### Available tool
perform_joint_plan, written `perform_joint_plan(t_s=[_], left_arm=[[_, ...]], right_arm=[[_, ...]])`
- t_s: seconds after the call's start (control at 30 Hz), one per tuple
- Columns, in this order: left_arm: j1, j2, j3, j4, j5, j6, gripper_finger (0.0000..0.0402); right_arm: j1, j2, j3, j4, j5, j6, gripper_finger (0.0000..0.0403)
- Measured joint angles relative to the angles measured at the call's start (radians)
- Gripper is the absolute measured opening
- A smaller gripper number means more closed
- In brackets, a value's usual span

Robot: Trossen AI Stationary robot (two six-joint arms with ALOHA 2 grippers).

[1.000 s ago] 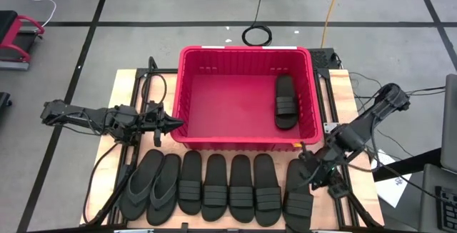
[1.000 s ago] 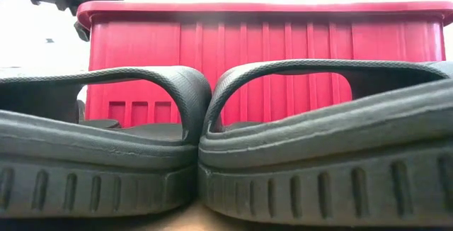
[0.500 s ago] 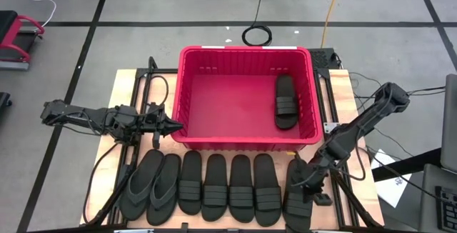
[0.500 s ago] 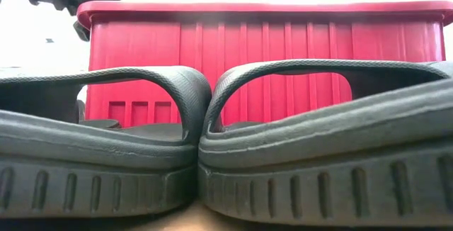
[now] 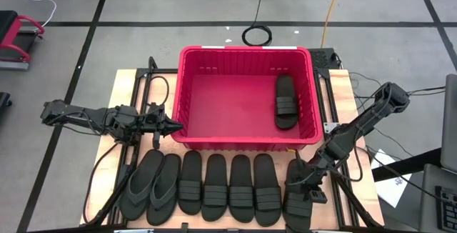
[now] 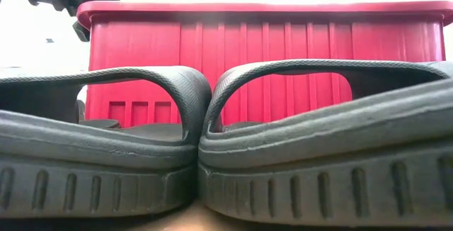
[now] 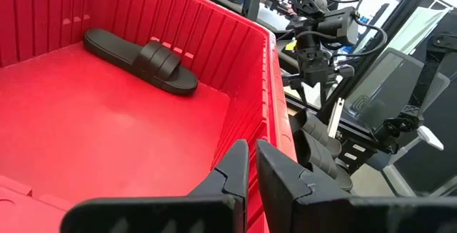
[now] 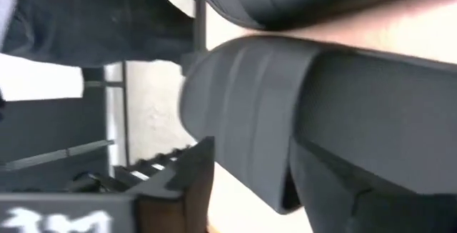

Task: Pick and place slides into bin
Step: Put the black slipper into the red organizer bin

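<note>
The red bin point(image 5: 243, 49) stands at the table's far middle, with one black slide point(image 5: 285, 102) flat on its floor by the right wall. Several more slides point(image 5: 214, 186) lie sole-down in a row along the near edge. My right gripper point(image 5: 300, 183) is low over the rightmost slide point(image 5: 296, 208). It is open, and its fingers stand on either side of that slide's ribbed strap point(image 8: 250, 97). My left gripper point(image 5: 177, 124) hovers shut by the bin's near left corner, holding nothing. My right gripper has one finger point(image 8: 193, 186) on each side of the rightmost slide's strap. The view is too close to tell whether they touch it. The slide lies on the table.
The two-finger left gripper point(image 7: 251, 161) points over the bin's rim toward the slide point(image 7: 139, 60) inside. Two slides point(image 6: 106, 153) fill the low view in front of the bin point(image 6: 262, 54). A cable coil point(image 5: 255, 34) lies on the floor beyond the table.
My right gripper has gone from beside the bin's near right corner toward the table's near edge and a little left, down onto the rightmost slide. The slides have kept their places.
</note>
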State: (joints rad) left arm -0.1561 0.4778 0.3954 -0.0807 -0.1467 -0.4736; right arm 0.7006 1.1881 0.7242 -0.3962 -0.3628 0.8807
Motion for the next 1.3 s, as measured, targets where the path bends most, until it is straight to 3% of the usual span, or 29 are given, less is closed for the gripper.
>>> perform_joint_plan(t_s=[0.23,0.63,0.8,1.03,1.17,1.3], left_arm=[[0.0,0.0,0.0,0.0,0.0,-0.001,0.0026],[0.0,0.0,0.0,0.0,0.0,0.0,0.0026],[0.0,0.0,0.0,-0.004,0.0,0.004,0.0026],[0.0,0.0,0.0,-0.005,-0.002,0.005,0.0026],[0.0,0.0,0.0,-0.005,-0.002,0.007,0.0026],[0.0,0.0,0.0,-0.006,-0.003,0.026,0.0026]], right_arm=[[0.002,0.001,0.0,-0.086,0.075,-0.088,0.0229],[0.029,0.002,0.0,0.024,0.094,-0.228,0.0228],[0.045,0.002,-0.041,0.047,0.095,-0.14,0.0228],[0.054,0.002,-0.145,0.237,0.069,0.043,0.0228],[0.055,0.002,-0.189,0.383,0.046,0.056,0.0228],[0.055,0.002,-0.215,0.398,0.044,0.053,0.0227]])
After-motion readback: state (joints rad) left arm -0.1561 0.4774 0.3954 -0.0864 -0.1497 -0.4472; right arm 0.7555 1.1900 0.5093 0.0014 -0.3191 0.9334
